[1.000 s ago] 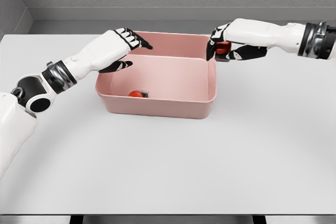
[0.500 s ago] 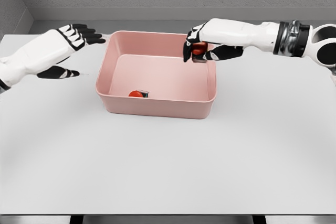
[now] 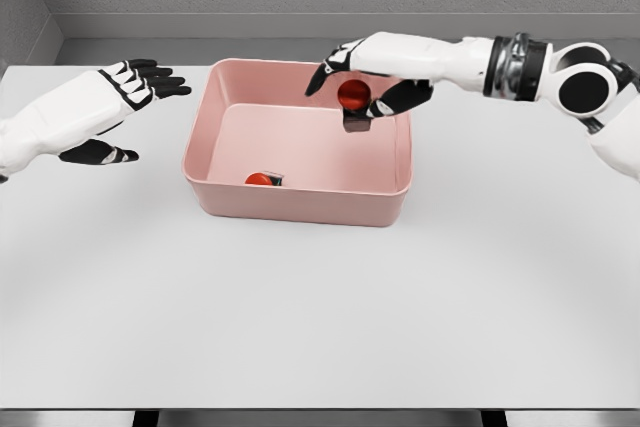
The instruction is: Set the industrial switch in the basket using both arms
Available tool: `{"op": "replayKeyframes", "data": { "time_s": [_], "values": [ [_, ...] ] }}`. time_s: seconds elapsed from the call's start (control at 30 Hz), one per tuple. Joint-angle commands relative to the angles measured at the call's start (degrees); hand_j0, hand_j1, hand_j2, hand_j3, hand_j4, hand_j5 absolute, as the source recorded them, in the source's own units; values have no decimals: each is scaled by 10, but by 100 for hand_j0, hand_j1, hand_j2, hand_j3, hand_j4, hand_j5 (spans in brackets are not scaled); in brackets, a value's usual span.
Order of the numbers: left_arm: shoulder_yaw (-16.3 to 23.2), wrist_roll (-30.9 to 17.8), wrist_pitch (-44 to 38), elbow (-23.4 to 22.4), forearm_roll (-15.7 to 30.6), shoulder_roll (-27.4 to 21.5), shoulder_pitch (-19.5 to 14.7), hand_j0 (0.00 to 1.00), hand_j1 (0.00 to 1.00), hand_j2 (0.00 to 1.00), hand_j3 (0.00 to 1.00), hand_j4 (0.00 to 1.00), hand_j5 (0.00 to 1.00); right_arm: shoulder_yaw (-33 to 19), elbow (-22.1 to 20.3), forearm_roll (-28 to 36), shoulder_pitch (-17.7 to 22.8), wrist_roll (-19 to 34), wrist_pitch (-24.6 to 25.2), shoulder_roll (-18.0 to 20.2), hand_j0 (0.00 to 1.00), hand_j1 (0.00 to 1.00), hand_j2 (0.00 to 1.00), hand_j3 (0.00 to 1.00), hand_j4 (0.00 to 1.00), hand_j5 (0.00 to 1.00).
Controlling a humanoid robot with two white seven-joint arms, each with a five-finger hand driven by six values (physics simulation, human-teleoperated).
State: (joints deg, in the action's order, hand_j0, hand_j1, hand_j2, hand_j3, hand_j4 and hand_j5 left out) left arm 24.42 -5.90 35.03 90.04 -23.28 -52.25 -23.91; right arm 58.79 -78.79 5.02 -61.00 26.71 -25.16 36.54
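While the right hand (image 3: 362,77) reaches in from the right over the far right part of the pink basket (image 3: 296,200), a switch (image 3: 352,102) with a red round face and a dark body hangs just under its palm, above the basket floor rather than on it. Its fingers look spread and loosening, with the thumb at the switch's right side; whether any finger truly grips the switch cannot be told, so this reads as a release over the basket, the hand held high enough to clear the far rim. A second switch (image 3: 263,179) already lies on the basket floor against the near wall, left of centre, well apart from the one under the hand. Left of the basket, the left hand (image 3: 112,102) hovers above the table (image 3: 320,307) with its fingers open and extended, holding nothing; it stands apart from the left wall, probably kept clear so as not to crowd the drop. Nothing lies between the hanging switch and the floor below it. One risk, by my judgement, is a bounce or roll toward the right wall, which looks tall enough to contain it.
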Motion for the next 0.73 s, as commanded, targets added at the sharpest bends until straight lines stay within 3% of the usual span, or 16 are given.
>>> {"op": "replayKeyframes", "data": {
  "time_s": [0.0, 0.2, 0.33, 0.5, 0.7],
  "values": [
    [0, 1, 0, 1, 4, 0, 0, 100, 100, 100, 100, 100, 100, -1, 6, 2, 0, 1, 11, -5, 100, 100, 100, 100, 100, 100],
    [-1, 2, 0, 1, 5, 1, -1, 100, 100, 100, 100, 100, 100, -1, 26, 1, -6, 1, 12, -36, 100, 100, 100, 100, 100, 100],
    [-1, 4, 0, 1, 5, 2, -1, 100, 100, 100, 100, 100, 100, -1, 24, 0, -11, 1, 7, -31, 100, 100, 100, 100, 100, 100],
    [-1, 4, 0, 1, 6, 2, -1, 100, 100, 100, 100, 100, 100, -24, 19, 6, -1, 19, -4, 40, 100, 100, 100, 100, 100, 100],
    [-1, 4, 0, 1, 5, 4, -1, 100, 100, 100, 100, 100, 100, -79, 20, 10, 57, 20, -38, 92, 100, 100, 100, 100, 100, 100]
  ]
}}
